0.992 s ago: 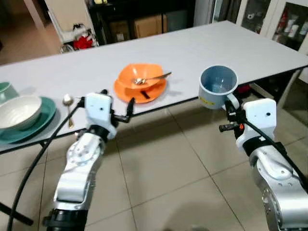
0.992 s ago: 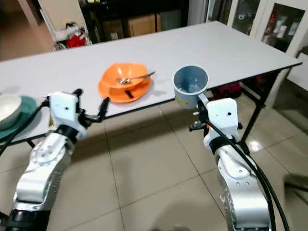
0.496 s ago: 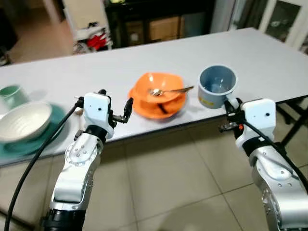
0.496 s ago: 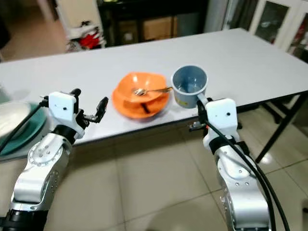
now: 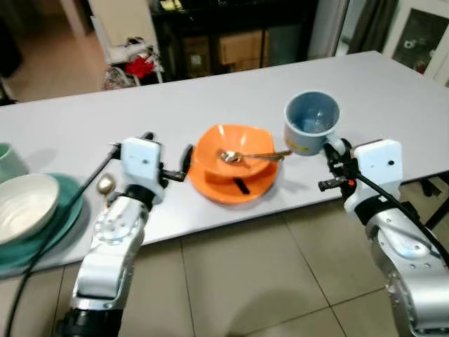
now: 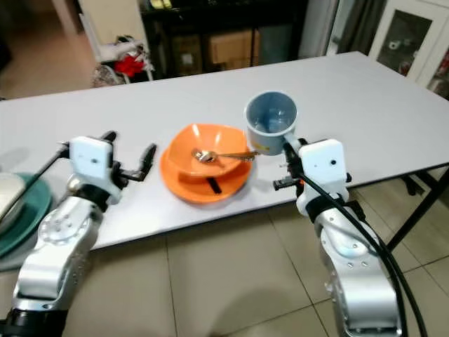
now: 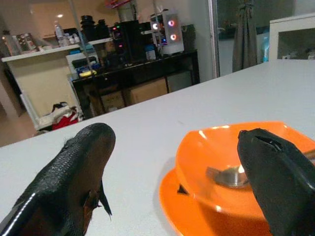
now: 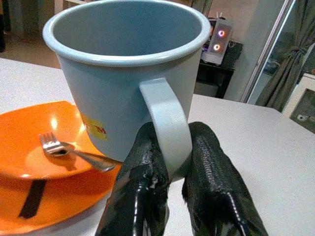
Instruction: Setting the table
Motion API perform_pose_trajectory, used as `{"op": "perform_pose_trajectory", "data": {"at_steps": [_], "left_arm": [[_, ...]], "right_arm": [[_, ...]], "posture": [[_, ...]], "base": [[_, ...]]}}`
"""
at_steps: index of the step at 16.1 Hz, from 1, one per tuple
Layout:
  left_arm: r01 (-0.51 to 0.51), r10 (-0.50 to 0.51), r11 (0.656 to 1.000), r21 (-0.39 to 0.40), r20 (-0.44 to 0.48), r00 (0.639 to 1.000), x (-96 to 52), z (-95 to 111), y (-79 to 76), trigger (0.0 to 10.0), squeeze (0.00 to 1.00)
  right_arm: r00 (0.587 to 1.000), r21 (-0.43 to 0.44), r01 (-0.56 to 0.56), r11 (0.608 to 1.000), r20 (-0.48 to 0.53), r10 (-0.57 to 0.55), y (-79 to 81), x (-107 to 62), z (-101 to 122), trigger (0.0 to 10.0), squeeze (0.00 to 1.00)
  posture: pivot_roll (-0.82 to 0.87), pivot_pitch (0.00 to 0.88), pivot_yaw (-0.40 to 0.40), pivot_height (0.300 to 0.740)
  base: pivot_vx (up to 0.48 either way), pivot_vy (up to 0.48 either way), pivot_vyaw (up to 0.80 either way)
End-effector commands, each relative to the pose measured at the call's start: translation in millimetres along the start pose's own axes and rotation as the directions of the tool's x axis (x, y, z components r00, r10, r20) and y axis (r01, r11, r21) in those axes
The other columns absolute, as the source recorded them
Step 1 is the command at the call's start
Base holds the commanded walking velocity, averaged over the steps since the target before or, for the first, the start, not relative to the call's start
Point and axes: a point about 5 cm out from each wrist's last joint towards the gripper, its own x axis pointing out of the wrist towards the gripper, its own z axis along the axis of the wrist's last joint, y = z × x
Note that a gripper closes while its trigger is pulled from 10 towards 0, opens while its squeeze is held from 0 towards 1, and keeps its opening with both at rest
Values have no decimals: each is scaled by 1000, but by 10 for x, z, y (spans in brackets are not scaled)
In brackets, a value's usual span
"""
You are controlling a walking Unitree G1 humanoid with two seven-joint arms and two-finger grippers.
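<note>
Blue mug: held upright, clear of the table, just right of the orange bowl; a yellow label shows on its side. It now sits further over the table than a second ago, when it hung at the edge.
Right gripper: fingers pinched tight on the mug's handle, one each side. The arm has come forward over the table edge.
Left gripper: fingers spread wide, nothing between them; one fingertip is just beside the orange plate's rim. It stays level above the table, as before.
Orange bowl: stands on the orange plate near the table's front edge, between the two grippers. A dark strip lies on the plate in front of the bowl; what it is cannot be told.
Fork: tines in the bowl, handle out over the rim towards the mug.
White bowl: on a green plate at the robot's far left, partly cut off by the frame.
Spoon: on the table beside the green plate, mostly behind the left arm.
Table: grey-white top. The whole view has shifted since a second ago, so the camera has moved closer; the dishes themselves seem unmoved.
Background: dark shelving with cardboard boxes beyond the table.
</note>
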Motion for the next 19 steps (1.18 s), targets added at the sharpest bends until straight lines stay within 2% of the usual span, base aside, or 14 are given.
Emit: {"op": "perform_pose_trajectory", "data": {"at_steps": [1,4,7,10,12,14,17,19], "left_arm": [[12,-12,1000,0,2,1000,-10,20,-37,10000,0],[8,-8,1000,-1,-3,1000,-26,15,-40,10000,0],[-7,7,1000,0,-6,1000,-42,8,-22,10000,0],[-9,9,1000,5,-8,1000,-52,9,-22,10000,0],[-8,9,1000,10,-9,1000,-59,8,-20,10000,0],[-1,1,1000,23,-11,1000,-70,12,-14,10000,0],[10,-10,999,33,-16,1000,-73,9,-21,10000,0],[58,-57,998,17,-25,998,-67,11,-63,10000,0]], "right_arm": [[1000,-12,8,1000,18,-8,-73,5,36,10000,0],[999,3,-31,1000,28,31,-96,56,59,10000,0],[988,34,-149,988,38,148,-72,159,102,10000,0],[981,7,-192,981,34,191,-75,245,118,10000,0],[975,18,-217,976,43,216,-69,272,135,10000,0],[957,10,-285,958,51,284,-65,309,145,10000,0],[944,34,-329,944,49,327,-107,344,143,10000,0],[914,56,-405,913,46,402,-114,381,162,10000,0]], "posture": [[15,0,75,740],[28,0,60,740],[39,0,46,740],[44,0,42,740],[46,0,45,740],[49,0,50,740],[47,0,53,740],[48,0,55,740]], "base": [[401,0,0],[405,0,0],[401,0,0],[404,0,800],[403,0,800],[397,0,400],[373,0,0],[0,0,0]]}}
